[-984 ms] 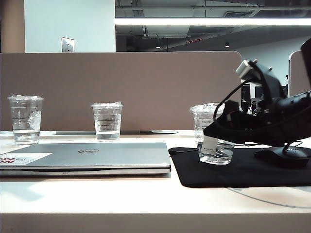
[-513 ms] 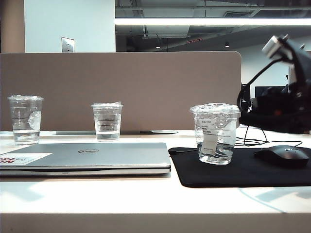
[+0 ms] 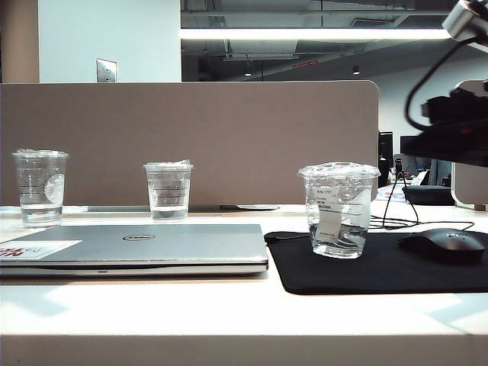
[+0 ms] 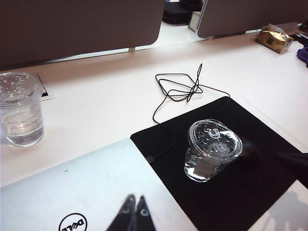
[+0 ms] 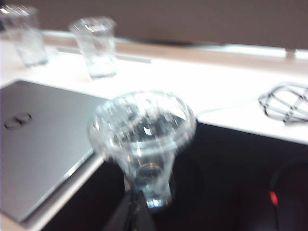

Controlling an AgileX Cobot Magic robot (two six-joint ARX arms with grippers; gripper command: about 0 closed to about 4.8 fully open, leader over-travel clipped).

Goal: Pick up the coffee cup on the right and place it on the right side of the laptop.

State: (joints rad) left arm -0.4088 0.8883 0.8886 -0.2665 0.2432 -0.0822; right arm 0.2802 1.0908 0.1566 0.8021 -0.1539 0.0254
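Overhead, the right gripper point(image 5: 135, 196) is clenched empty at the exterior frame's upper right; the left gripper point(image 4: 134, 203), also pinched shut, hovers over the slim silver-grey Dell laptop point(image 3: 164, 243). Centre-right, the clear domed-lid coffee cup point(image 3: 338, 209) stands on the black mouse mat point(image 3: 381, 268), beside the laptop.

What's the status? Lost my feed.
Left gripper shut over laptop. Right gripper shut, empty, up to the right of cup. Cup on mat, right of laptop. Mouse beside it.
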